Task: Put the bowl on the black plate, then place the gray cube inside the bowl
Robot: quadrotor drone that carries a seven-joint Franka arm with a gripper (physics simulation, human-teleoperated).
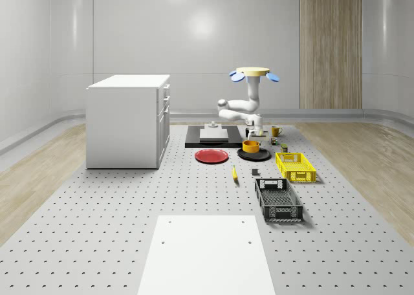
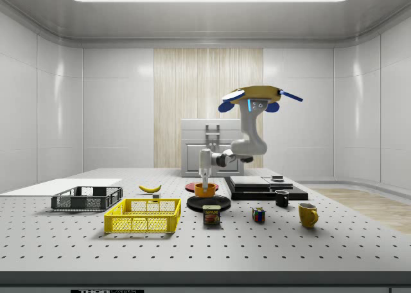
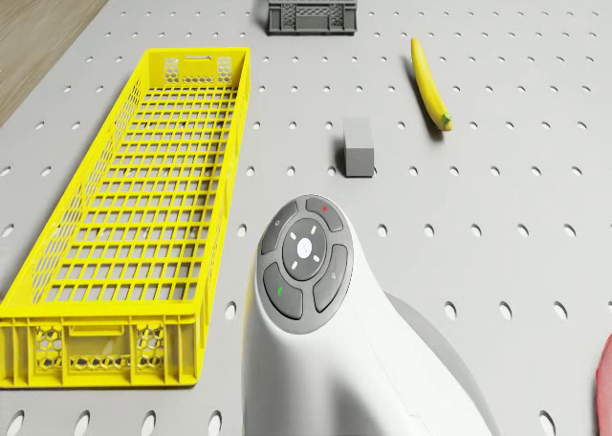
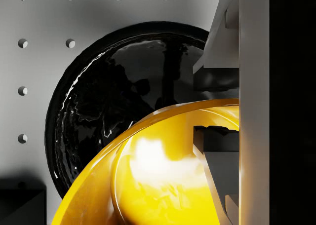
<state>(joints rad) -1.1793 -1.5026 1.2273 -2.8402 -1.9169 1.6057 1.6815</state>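
Bowl [image 4: 163, 180] rim pinched in our pincer [image 4: 217, 111], plate [image 4: 113, 96] right below for set-down; drone [image 2: 257, 99] hovers beside; cube [image 3: 358, 147] waits farther off.

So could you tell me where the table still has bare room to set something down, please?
Bare stretches lie between the cabinet and the red plate, and around the white sheet. It is crowded where the tool grips the bowl over the black plate, near the yellow crate, dark crate, banana and gray cube.
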